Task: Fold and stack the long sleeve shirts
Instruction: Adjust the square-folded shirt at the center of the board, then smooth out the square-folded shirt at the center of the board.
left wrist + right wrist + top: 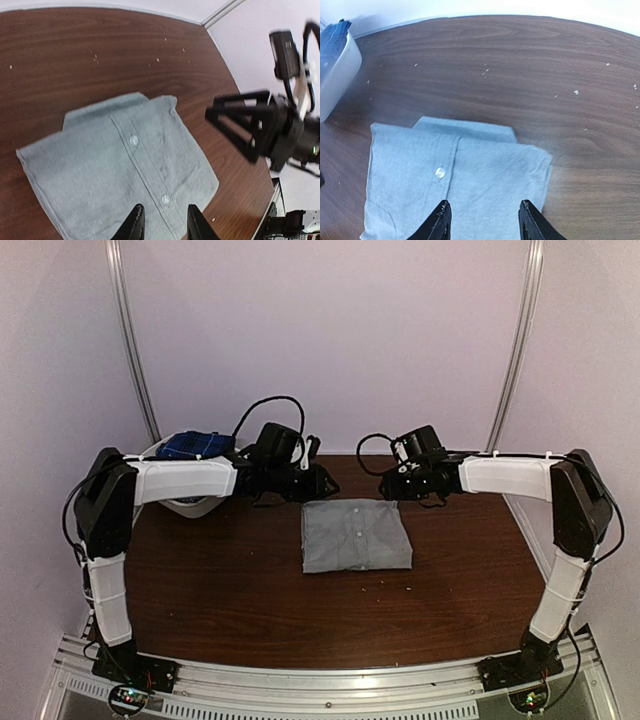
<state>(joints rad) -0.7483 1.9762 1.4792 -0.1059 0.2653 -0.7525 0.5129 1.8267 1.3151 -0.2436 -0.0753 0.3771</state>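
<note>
I see folded grey shirt (pixel 356 534) flat mid-table. Left gripper (pixel 164 216) and right gripper (pixel 484 214) both parted, empty, just above it. Risk: low fingers snag collar, undo fold. Plaid shirts (pixel 195 445) sit in basket (pixel 337 75) far left.

Pale lilac walls (pixel 330 330) back a dark wood-grain surface (pixel 230 590); two silver poles (pixel 136 350) climb them, with a metal rail (pixel 330 675) along the near edge.

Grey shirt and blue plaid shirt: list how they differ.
The grey shirt is plain; the blue plaid shirt is patterned. The grey shirt lies folded flat on the table; the blue plaid shirt sits in the white basket. Both are cloth.
</note>
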